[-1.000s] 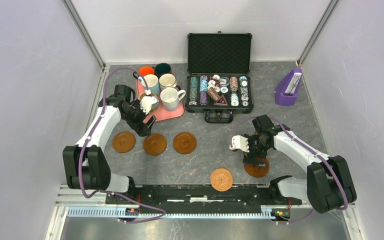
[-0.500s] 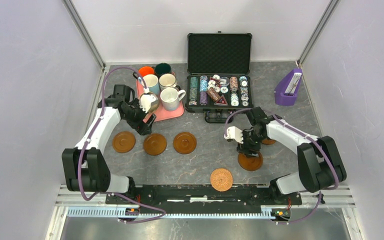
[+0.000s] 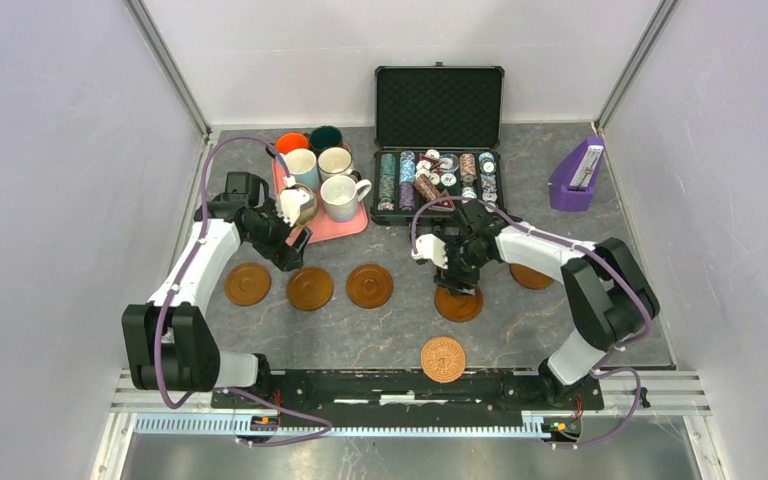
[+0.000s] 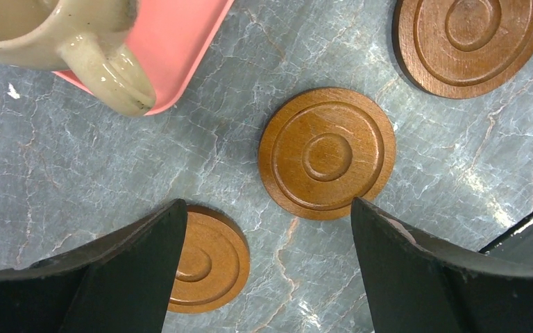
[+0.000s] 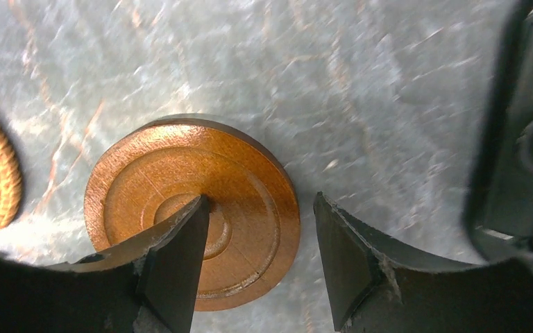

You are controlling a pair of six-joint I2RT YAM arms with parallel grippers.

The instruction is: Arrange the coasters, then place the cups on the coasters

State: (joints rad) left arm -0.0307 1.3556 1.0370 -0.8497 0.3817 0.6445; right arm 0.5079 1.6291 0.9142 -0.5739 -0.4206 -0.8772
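Note:
Three brown coasters (image 3: 248,283) (image 3: 310,288) (image 3: 370,285) lie in a row left of centre. My left gripper (image 3: 288,255) hovers open above them; its wrist view shows the middle coaster (image 4: 326,152) between the wide fingers and a tan cup (image 4: 76,41) on the tray edge. My right gripper (image 3: 457,283) stands over another brown coaster (image 3: 458,303); one fingertip (image 5: 180,229) rests on its centre (image 5: 250,187), the other sits past its rim, jaws apart. One more brown coaster (image 3: 531,277) peeks from under the right arm. The woven coaster (image 3: 443,359) lies near the front. Several cups (image 3: 343,197) stand on the pink tray (image 3: 345,228).
An open black case (image 3: 438,185) of poker chips stands at the back centre, just beyond the right gripper. A purple holder (image 3: 575,180) sits at the back right. Walls close in both sides.
The right arm has swept left and away from the front edge, and the brown coaster under it slid along. Its jaws have narrowed. The left arm has barely shifted.

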